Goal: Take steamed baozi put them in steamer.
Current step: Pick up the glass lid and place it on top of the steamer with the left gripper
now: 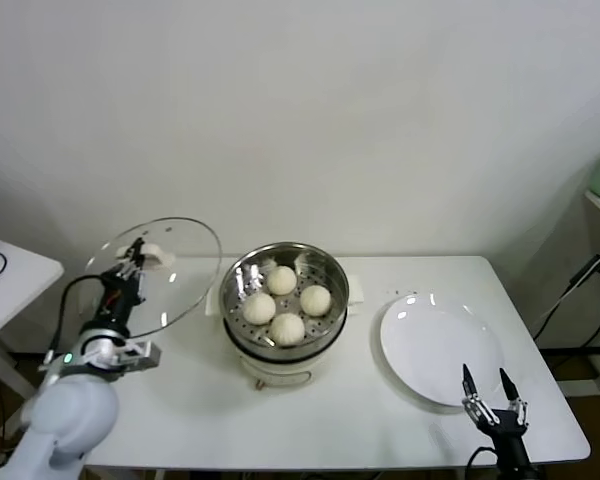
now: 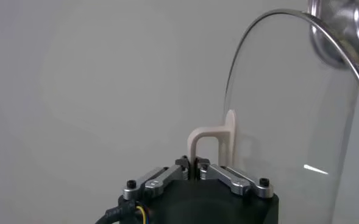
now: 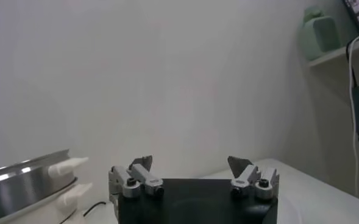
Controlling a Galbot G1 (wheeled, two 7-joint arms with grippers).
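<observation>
Head view: four steamed baozi (image 1: 283,300) sit inside the steamer (image 1: 284,268) mid-table, just right of the left gripper (image 1: 132,262), which is clamped on the cream handle of a tilted glass lid (image 1: 165,275); the white plate (image 1: 440,350) lies just beyond the right gripper (image 1: 494,395), jaws apart, empty. Left wrist view: fingers pinch the lid handle (image 2: 213,141), steamer rim (image 2: 344,30) beyond the glass. Right wrist view: right gripper (image 3: 193,170) spread wide on nothing, steamer wall (image 3: 27,182) off to one side.

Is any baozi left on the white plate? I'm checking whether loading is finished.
No: in the head view the white plate is bare, and all four baozi sit in the steamer.
</observation>
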